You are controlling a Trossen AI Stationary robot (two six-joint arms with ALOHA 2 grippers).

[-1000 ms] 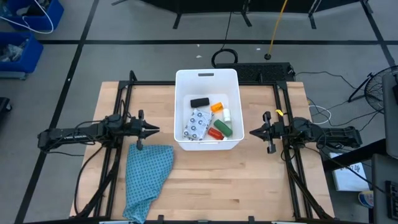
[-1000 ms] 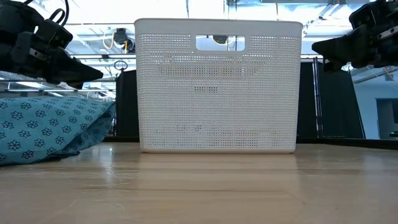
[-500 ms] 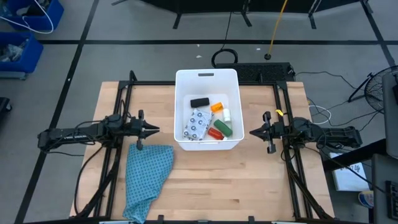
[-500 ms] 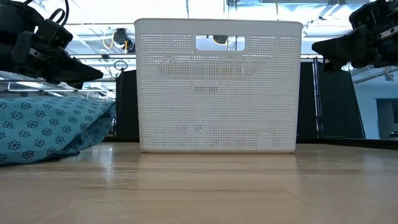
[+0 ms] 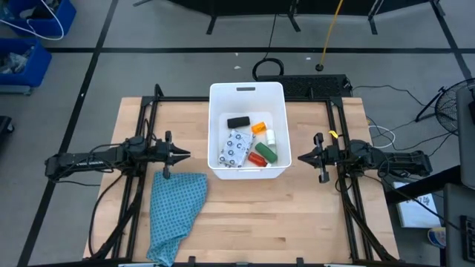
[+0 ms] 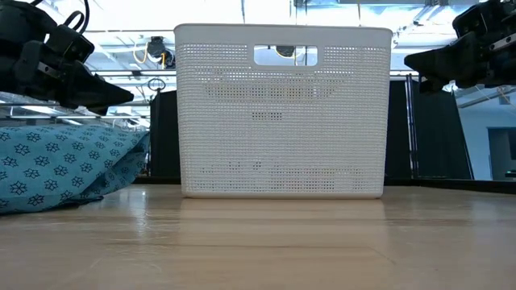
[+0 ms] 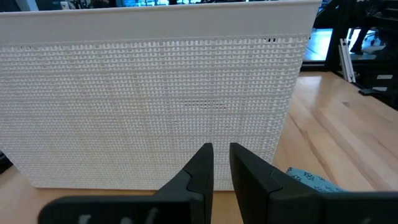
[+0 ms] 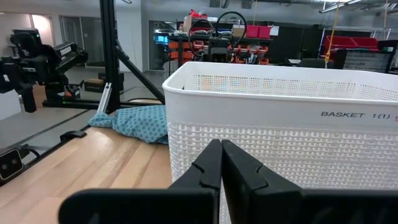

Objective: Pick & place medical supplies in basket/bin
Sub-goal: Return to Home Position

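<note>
Pale wooden boards are making up the surface (image 5: 297,215), with grey floor lying all around it. Over its left side the left gripper (image 5: 184,154) is hovering, its fingers (image 7: 200,163) drawn nearly together with only a thin slit showing between them and nothing held. They are pointing at the side wall of the white bin (image 5: 247,96), a short way off it. Opposite, the right gripper (image 5: 302,157) is hanging over the right side, its fingers (image 8: 211,158) pressing together on nothing and aiming at the bin's other wall, also apart from it. The bin is standing upright between the two arms, toward the far edge, with its handle slot at the far rim. All six supplies are lying inside it: the black block (image 5: 237,122) toward the far end, the orange bottle (image 5: 257,127) and small white cylinder (image 5: 270,137) beside it, the dotted packet (image 5: 235,148) along the left, and the red bottle (image 5: 257,159) touching the green block (image 5: 267,153) at the near right. A teal patterned cloth (image 5: 178,208) is lying crumpled on the surface, near the left gripper and clear of the bin.
</note>
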